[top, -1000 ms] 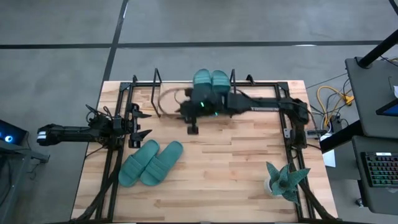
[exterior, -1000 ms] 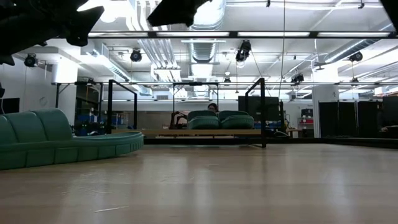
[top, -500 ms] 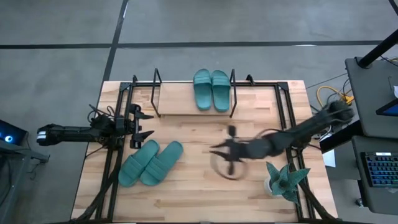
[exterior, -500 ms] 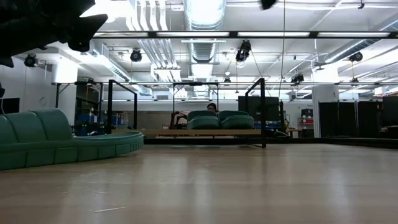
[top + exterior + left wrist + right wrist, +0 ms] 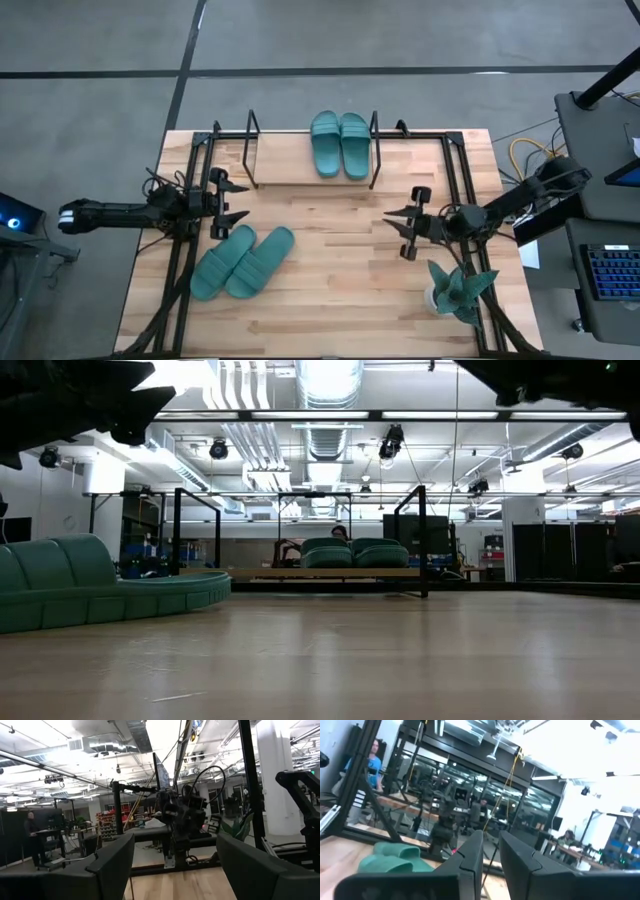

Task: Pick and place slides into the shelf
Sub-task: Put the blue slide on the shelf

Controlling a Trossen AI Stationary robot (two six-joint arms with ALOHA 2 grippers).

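Two slides (image 5: 339, 144) sit on the shelf (image 5: 282, 160) at the table's far edge. Two more (image 5: 243, 262) lie near the left edge. The left gripper (image 5: 226, 200) hovers partly open and the right gripper (image 5: 404, 223) nearly closed, both empty.

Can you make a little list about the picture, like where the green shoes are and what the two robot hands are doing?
On the shelf: two teal-green rubber slide sandals side by side on the black metal-rod shelf with a wooden board
On the table: two more teal sandals, near the left arm
Left gripper: open, empty, above the table pair
Right gripper: nearly closed, empty, at the table's right side
Extra: teal spiky ornament
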